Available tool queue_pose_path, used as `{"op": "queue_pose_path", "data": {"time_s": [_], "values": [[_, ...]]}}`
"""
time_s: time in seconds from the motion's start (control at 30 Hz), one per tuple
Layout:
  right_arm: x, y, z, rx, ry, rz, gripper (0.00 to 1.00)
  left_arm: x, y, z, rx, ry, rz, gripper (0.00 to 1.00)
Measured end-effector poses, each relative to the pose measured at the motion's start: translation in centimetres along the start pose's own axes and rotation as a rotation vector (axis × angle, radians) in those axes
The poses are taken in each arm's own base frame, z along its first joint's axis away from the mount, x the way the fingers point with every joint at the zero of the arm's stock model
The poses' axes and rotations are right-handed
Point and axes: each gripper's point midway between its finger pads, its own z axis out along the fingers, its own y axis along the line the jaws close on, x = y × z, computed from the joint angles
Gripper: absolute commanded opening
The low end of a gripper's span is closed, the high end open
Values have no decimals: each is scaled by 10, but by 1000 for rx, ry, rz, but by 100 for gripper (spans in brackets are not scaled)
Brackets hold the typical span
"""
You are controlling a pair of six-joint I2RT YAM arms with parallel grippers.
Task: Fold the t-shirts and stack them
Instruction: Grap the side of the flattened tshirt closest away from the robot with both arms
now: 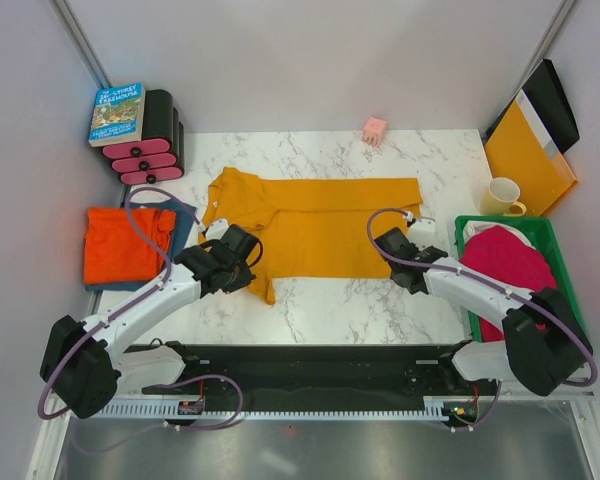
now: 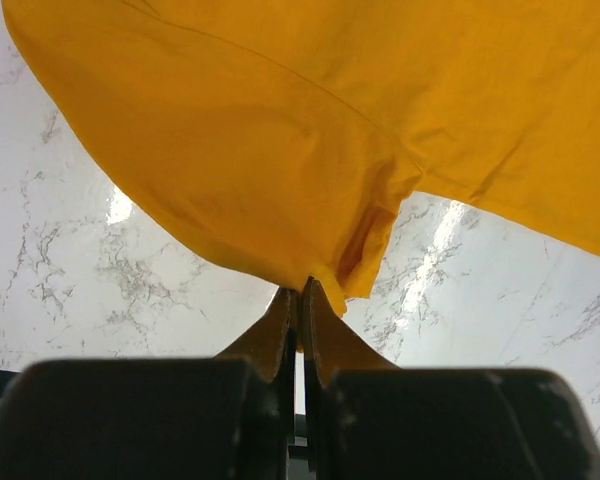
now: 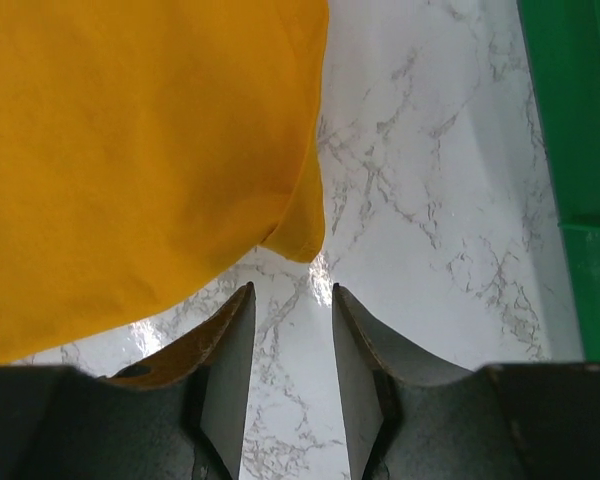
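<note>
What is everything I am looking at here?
mustard t-shirt: one, mustard-yellow, spread mid-table
red-orange t-shirt: one, red-orange, folded left atop the blue one
blue t-shirt: one, dusty blue, under it
magenta t-shirt: one, magenta, in the crate
crate: one, green, right side
mug: one, pale yellow, behind crate
folder: one, yellow-orange, leaning far right
book: one, blue, far left
holder: one, black-pink, by book
small block: one, pink, far edge
table: one, white marble
left gripper: one, black, shut on mustard t-shirt
right gripper: one, black, open beside its corner

The top view looks down on the whole worktop (image 1: 330, 300) from its near edge; both wrist views face forward, close over the yellow t-shirt (image 1: 320, 225) all three share.
</note>
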Motion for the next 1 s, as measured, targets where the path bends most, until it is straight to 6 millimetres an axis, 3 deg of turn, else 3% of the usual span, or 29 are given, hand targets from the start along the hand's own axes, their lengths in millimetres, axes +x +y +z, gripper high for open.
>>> {"op": "queue_pose_path", "data": {"time_s": [0.47, 0.9, 0.97, 1.0], "values": [[-6, -4, 24, 91, -26, 5, 42, 0, 1, 0, 1, -1, 24, 2], [-12, 7, 26, 43, -39, 25, 43, -1, -2, 2, 6, -3, 25, 2], [-13, 8, 26, 38, -37, 23, 41, -1, -2, 3, 5, -2, 26, 2], [-13, 9, 26, 36, -36, 20, 34, -1, -2, 4, 5, -2, 26, 2]]}}
